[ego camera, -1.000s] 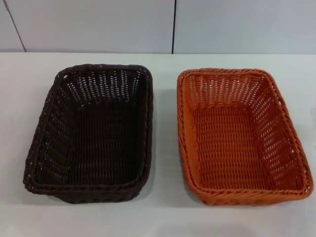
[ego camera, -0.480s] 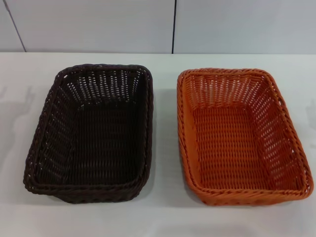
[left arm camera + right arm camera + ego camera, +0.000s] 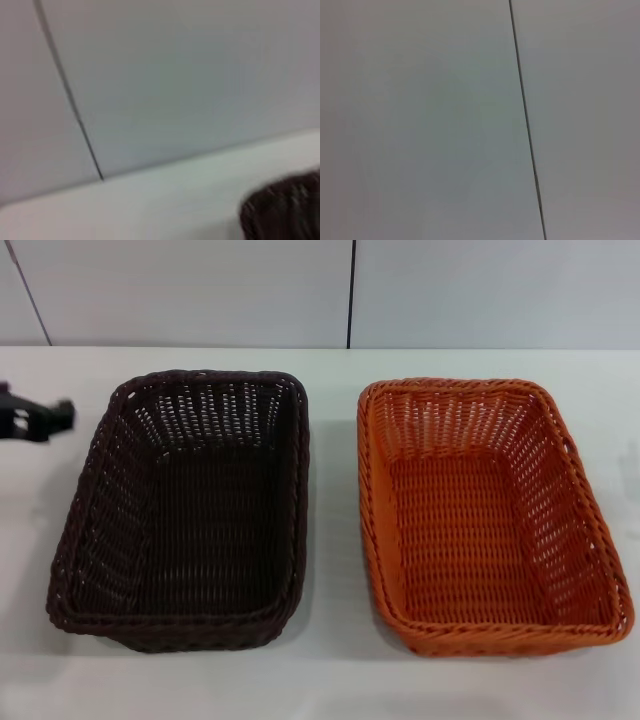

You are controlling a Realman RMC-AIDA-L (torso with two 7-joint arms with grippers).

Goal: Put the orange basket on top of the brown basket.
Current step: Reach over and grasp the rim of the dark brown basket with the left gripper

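The brown basket (image 3: 185, 510) sits on the white table on the left in the head view, empty. The orange basket (image 3: 485, 515) sits beside it on the right, empty, with a gap of table between them. My left gripper (image 3: 35, 418) shows at the far left edge of the head view, beside the brown basket's far left corner and apart from it. A blurred corner of the brown basket shows in the left wrist view (image 3: 285, 207). My right gripper is out of view; the right wrist view shows only wall panels.
The white table (image 3: 335, 490) runs back to a pale panelled wall (image 3: 200, 290) with a dark vertical seam (image 3: 351, 290). The same wall and a seam (image 3: 70, 100) show in the left wrist view.
My left gripper has come into the head view at the far left edge; it was not visible before. The baskets have not moved.
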